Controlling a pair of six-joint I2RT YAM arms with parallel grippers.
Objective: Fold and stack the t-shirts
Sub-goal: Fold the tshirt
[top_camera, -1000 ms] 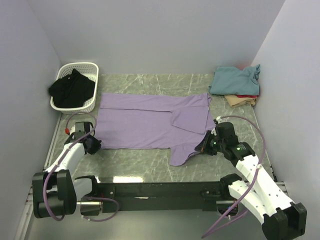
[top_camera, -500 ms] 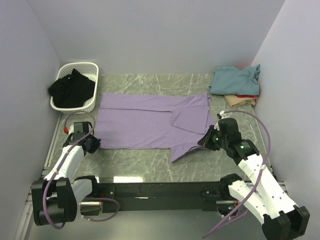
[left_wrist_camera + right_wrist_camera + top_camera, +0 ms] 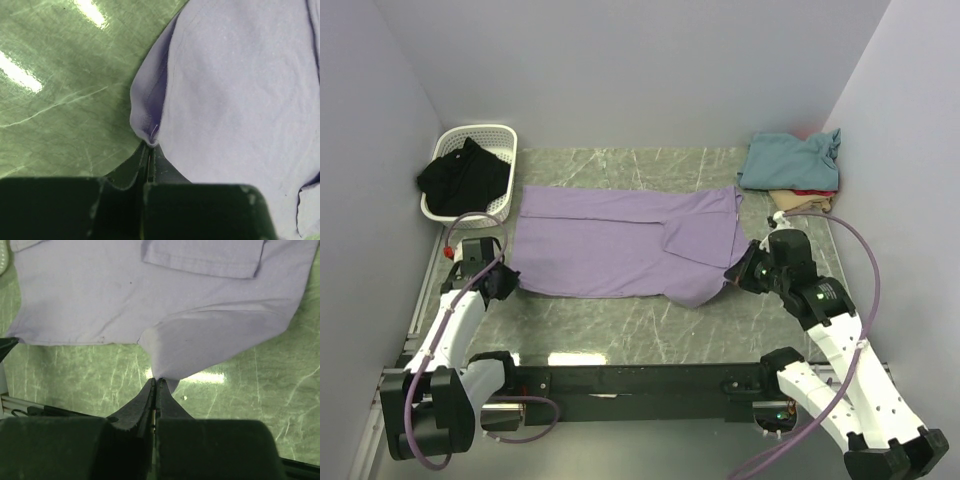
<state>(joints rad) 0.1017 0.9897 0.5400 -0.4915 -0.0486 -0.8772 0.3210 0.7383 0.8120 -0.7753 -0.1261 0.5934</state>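
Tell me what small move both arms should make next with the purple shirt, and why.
Probably raise both grippers a little together, lifting the near edge ready to fold over. The left gripper is shut on the lavender shirt at its near left corner, the right gripper on its near right edge, and the rest lies flat on the table.

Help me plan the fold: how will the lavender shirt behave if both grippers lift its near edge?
Probably floppy: the lavender t-shirt puckers into a soft peak where the left gripper pinches it. It would likely sag between that and the right gripper, as the cloth drapes limply from both pinches. Seemingly light: fingertip pinches raise its edge.
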